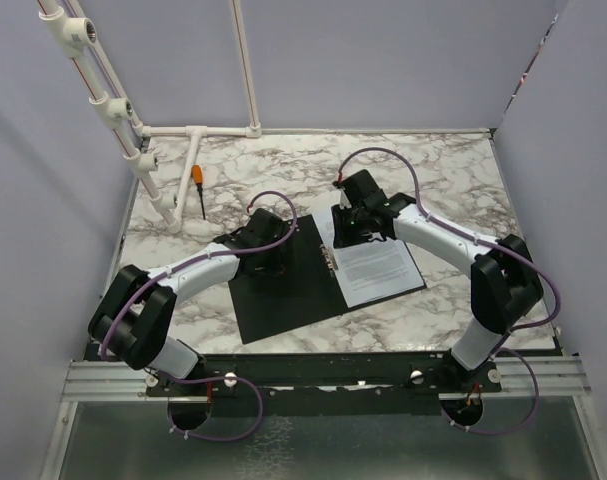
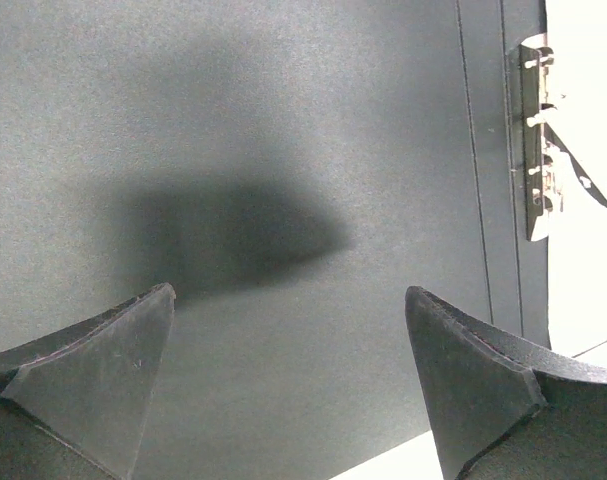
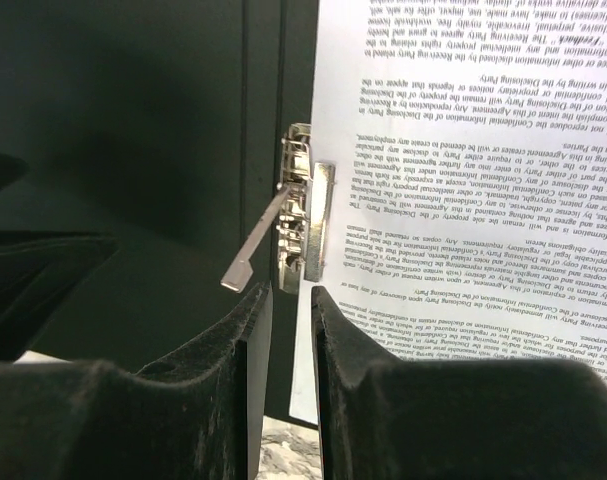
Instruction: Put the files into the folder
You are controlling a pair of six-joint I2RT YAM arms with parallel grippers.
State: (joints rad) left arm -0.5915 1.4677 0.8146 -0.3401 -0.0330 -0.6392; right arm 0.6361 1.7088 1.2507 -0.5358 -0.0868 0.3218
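- Left gripper [image 2: 290, 292]: jaws wide apart, pointing down just above the folder's [image 2: 233, 120] black left leaf.
- Right gripper [image 3: 291, 295]: jaws almost together; any grip cannot be told; beside the spine clip [image 3: 301, 210].
- Files [image 3: 463, 200]: on the open folder's right leaf.

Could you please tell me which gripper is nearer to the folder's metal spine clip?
Right. The right gripper is directly at the metal spine clip; the left gripper is over the black inside cover of the folder, to the clip's side.
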